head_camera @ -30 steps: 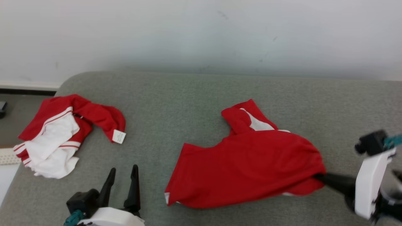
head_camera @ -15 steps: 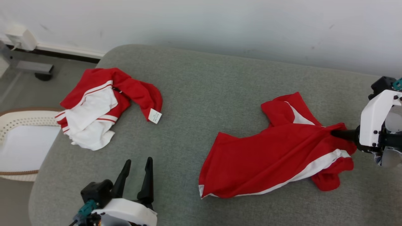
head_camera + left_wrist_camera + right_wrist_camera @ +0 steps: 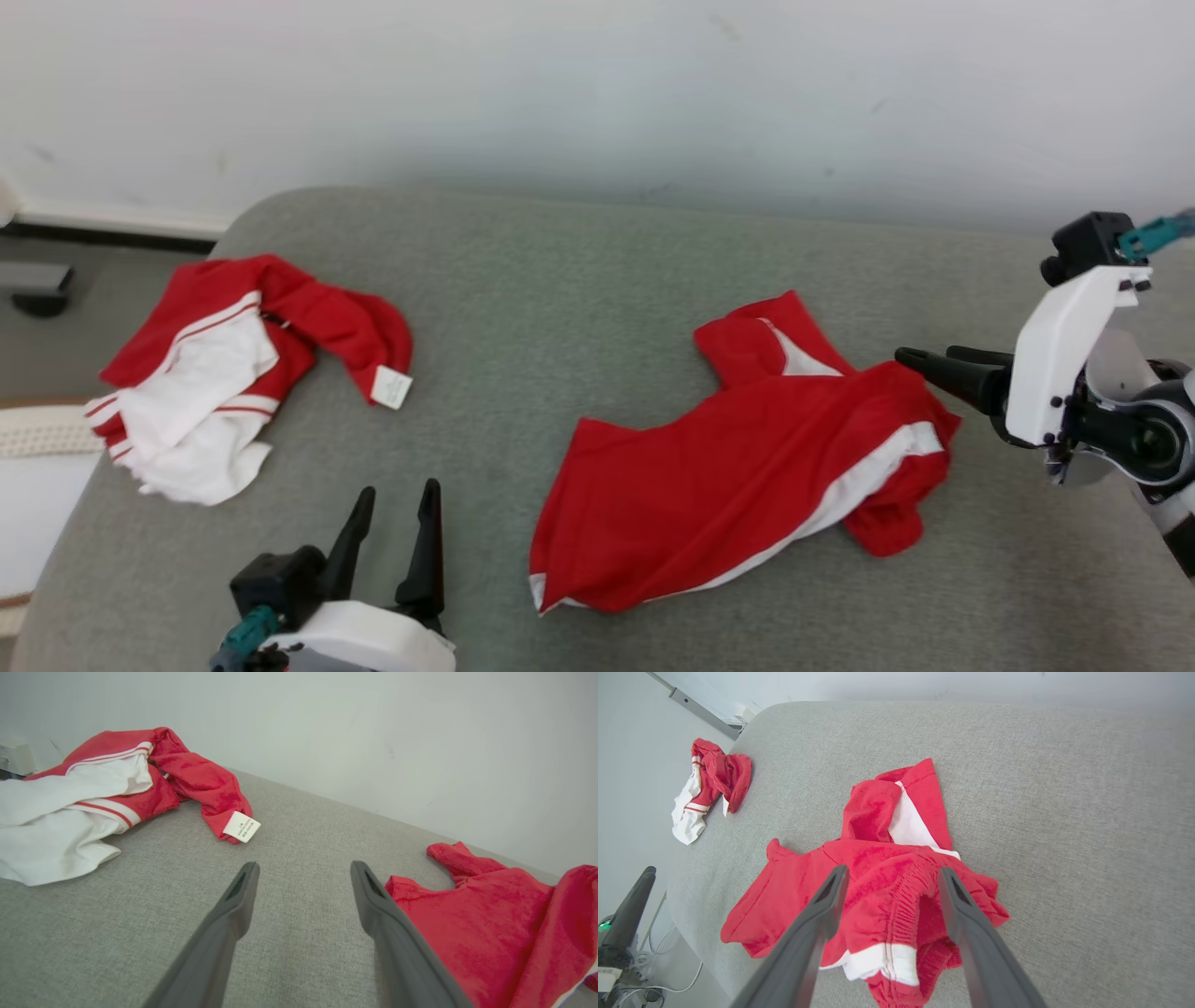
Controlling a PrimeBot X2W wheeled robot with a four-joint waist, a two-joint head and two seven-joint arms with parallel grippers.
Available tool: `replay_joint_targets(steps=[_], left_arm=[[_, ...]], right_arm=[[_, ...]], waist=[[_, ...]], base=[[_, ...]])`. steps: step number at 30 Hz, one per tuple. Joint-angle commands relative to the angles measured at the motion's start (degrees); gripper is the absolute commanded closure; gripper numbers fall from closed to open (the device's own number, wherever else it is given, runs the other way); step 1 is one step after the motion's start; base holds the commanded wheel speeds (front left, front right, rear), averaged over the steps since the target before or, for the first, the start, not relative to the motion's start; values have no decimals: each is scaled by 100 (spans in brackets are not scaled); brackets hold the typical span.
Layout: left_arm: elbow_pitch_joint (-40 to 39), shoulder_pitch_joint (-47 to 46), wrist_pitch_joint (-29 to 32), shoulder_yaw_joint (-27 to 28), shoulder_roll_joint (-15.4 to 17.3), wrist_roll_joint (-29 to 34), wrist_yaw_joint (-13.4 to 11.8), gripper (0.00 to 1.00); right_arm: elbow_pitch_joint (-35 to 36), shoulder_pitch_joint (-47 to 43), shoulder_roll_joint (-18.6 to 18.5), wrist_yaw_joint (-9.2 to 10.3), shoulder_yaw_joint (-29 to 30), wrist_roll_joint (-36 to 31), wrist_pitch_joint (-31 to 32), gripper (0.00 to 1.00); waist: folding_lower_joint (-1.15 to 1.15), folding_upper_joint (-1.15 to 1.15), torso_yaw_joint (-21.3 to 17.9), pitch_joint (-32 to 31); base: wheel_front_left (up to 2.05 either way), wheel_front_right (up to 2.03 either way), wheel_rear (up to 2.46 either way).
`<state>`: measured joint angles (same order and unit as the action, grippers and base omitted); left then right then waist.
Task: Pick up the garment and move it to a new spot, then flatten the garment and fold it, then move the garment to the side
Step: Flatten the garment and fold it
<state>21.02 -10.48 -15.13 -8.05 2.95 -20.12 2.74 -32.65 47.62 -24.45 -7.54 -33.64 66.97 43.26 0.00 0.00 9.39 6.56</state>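
The garment (image 3: pixel 738 467), red shorts with a white side stripe, lies crumpled on the grey cushion (image 3: pixel 560 280), right of centre. Its elastic waistband is bunched toward the right. My right gripper (image 3: pixel 926 355) hovers open at that right edge, fingertips just off the cloth. In the right wrist view the right gripper (image 3: pixel 893 871) stands open above the waistband of the garment (image 3: pixel 878 872), holding nothing. My left gripper (image 3: pixel 399 490) is open at the front left, away from the cloth. The left wrist view shows the left gripper (image 3: pixel 304 865) empty, with the garment (image 3: pixel 490 914) at its right.
A second red and white garment (image 3: pixel 224 364) with a white label (image 3: pixel 391 386) lies bunched at the cushion's left end. A pale perforated basket (image 3: pixel 42 434) sits on the floor beyond that end. A white wall runs behind the cushion.
The right gripper carried the garment's right edge back over the cloth, baring the white stripe, then opened and let it go. The head camera shifted. The left gripper stayed open.
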Motion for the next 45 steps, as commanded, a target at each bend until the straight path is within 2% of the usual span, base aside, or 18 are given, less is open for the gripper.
replay_joint_targets(steps=[1, 4, 8, 12, 16, 20, 29, 30, 32, 40, 45], left_arm=[[10, 73, -2, 19, 48, 79, 10, 0], [-5, 135, -2, 46, 49, 81, 12, 0], [-37, 162, -2, 53, 44, 91, 18, 0], [-60, 191, -2, 20, 35, 92, 27, 0], [-28, 159, -2, -5, 27, 52, 63, 0], [0, 87, -2, -40, 22, 52, 67, 0], [111, 63, -2, -94, 11, 4, 78, 0], [116, 76, -2, -96, 11, -1, 73, 0], [127, 109, -2, -97, 8, -13, 58, 0], [92, 243, -2, -42, 10, 12, 0, 0], [73, 267, -2, -9, 23, 46, -1, 0]], right_arm=[[189, -179, -146, 10, -6, 30, -191, 0], [689, -448, -368, 10, 26, 9, -743, 0], [1198, -896, -625, 10, 129, -367, -2076, 0], [1451, -1428, -641, 10, 133, -628, -3205, 0], [1301, -1783, -475, 10, -9, -872, -3905, 0], [863, -1725, -210, 10, -230, -914, -4023, 0], [60, -1385, 41, 10, -760, -725, -3548, 0], [62, -1389, 25, 10, -810, -687, -3512, 39], [72, -1407, -44, 10, -880, -586, -3451, 100], [641, -1486, -412, 10, -993, -316, -3594, 100], [1343, -1701, -895, 10, -1044, 5, -3262, 100]], waist=[[0, 0, -284, -217], [0, 0, -465, -301], [0, 0, -583, -309], [0, 0, -575, -276], [0, 0, -483, -209], [0, 0, -340, -143], [0, 0, -24, -154], [0, 0, -12, -166], [0, 0, 0, -195], [0, 0, -234, -305], [0, 0, -491, -317]], base=[[0, 0, 0], [0, 0, 0], [0, 0, 0], [0, 0, 0], [0, 0, 0], [0, 0, 0], [0, 0, 0], [0, 0, 0], [0, 0, 0], [0, 0, 0], [0, 0, 0]])
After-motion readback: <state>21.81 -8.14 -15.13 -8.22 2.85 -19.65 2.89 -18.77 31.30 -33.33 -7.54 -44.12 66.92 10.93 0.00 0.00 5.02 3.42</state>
